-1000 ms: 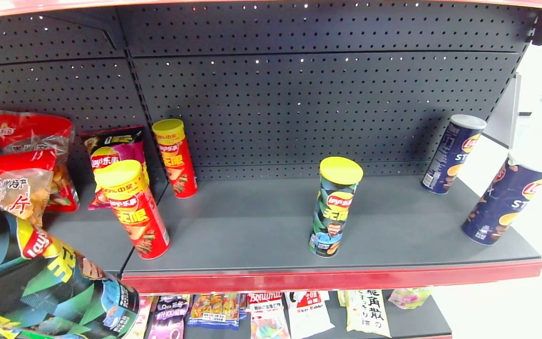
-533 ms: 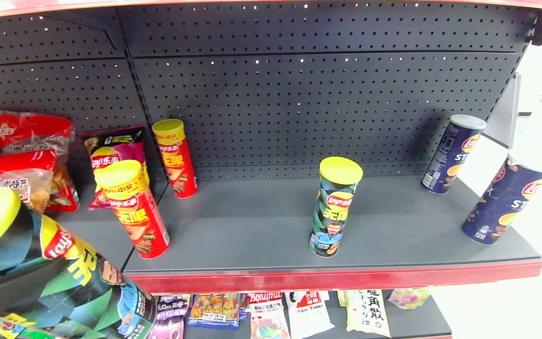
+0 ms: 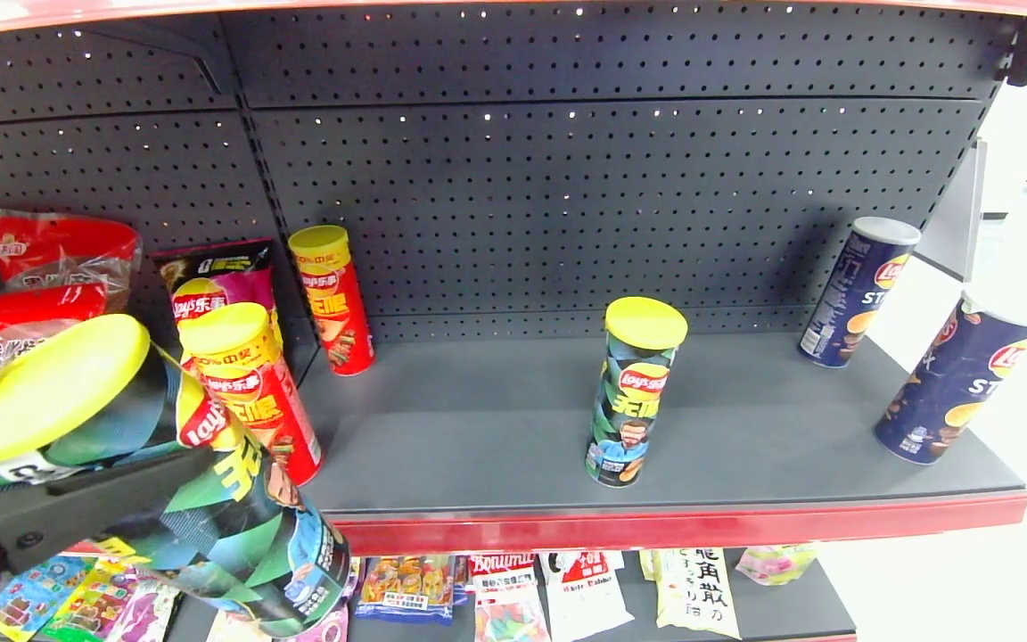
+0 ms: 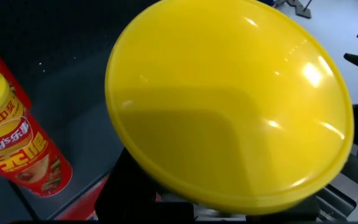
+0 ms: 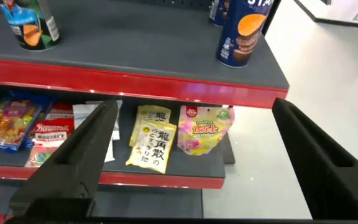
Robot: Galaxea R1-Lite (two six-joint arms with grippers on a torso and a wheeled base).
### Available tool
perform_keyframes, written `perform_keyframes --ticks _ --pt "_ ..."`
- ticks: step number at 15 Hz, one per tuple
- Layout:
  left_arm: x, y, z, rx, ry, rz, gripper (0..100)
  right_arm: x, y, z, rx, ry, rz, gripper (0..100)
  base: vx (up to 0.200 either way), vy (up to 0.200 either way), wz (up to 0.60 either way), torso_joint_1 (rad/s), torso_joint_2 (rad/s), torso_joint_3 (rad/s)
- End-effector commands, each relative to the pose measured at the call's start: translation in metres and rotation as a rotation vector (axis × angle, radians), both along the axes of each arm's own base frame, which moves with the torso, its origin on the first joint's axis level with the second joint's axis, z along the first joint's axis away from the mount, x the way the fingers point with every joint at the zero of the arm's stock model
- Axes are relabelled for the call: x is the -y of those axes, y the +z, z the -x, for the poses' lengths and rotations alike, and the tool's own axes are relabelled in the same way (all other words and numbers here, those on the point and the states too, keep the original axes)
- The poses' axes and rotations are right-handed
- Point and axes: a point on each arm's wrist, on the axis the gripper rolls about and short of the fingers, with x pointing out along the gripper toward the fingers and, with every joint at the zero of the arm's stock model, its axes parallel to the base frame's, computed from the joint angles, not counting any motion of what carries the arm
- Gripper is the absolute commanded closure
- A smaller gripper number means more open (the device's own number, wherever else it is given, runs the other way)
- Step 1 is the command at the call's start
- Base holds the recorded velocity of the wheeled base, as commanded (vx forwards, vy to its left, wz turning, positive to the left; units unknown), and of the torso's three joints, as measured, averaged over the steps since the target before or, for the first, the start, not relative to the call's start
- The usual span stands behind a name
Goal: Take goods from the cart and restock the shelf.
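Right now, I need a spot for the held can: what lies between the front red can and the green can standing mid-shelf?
Nothing: the head view shows bare grey shelf between front red can and standing green can.

Two green cans (image 3: 634,401), two red cans (image 3: 257,397), two blue cans (image 3: 857,294).

Across the green can (image 3: 237,526) one finger (image 3: 94,508) of the left gripper (image 3: 157,490) is seen; the other is hidden behind it. Beyond the fingers, the red bags (image 3: 23,321) are partly covered by the can's lid (image 3: 41,392).
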Motion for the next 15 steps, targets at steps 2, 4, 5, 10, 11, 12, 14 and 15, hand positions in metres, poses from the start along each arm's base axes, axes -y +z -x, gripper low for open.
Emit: perform_keyframes --ticks 2,4,5,10,11,12,14,15 --pt "0.004 -0.004 -0.019 -0.02 -0.005 -0.004 100 -0.004 0.027 -0.013 -0.09 -0.055 -0.105 0 0.0 0.0 0.0 0.0 0.0 0.0" --pt "0.005 -0.004 -0.022 -0.016 -0.005 -0.002 100 -0.006 0.036 -0.02 -0.125 -0.175 -0.12 0 0.0 0.0 0.0 0.0 0.0 0.0" --pt "0.005 -0.005 -0.024 -0.021 -0.005 -0.004 100 -0.007 0.048 -0.032 -0.178 -0.301 -0.125 0 0.0 0.0 0.0 0.0 0.0 0.0" --pt "0.005 -0.001 -0.024 -0.003 -0.005 -0.001 100 -0.009 -0.006 -0.002 -0.052 -0.25 -0.118 0 0.0 0.0 0.0 0.0 0.0 0.0" --pt "0.006 0.0 -0.025 0.002 -0.005 0.0 100 -0.01 -0.006 0.001 -0.015 -0.207 -0.12 0 0.0 0.0 0.0 0.0 0.0 0.0" --pt "0.006 -0.001 -0.025 0.001 -0.013 0.001 100 -0.01 -0.008 0.007 0.05 -0.157 -0.108 0 0.0 0.0 0.0 0.0 0.0 0.0" --pt "0.01 -0.001 -0.025 -0.003 -0.045 0.001 100 -0.011 -0.009 0.006 0.048 -0.131 -0.11 0 0.0 0.0 0.0 0.0 0.0 0.0" --pt "0.012 -0.001 -0.025 -0.001 -0.057 0.0 100 -0.011 -0.009 0.006 0.048 -0.13 -0.099 0 0.0 0.0 0.0 0.0 0.0 0.0"
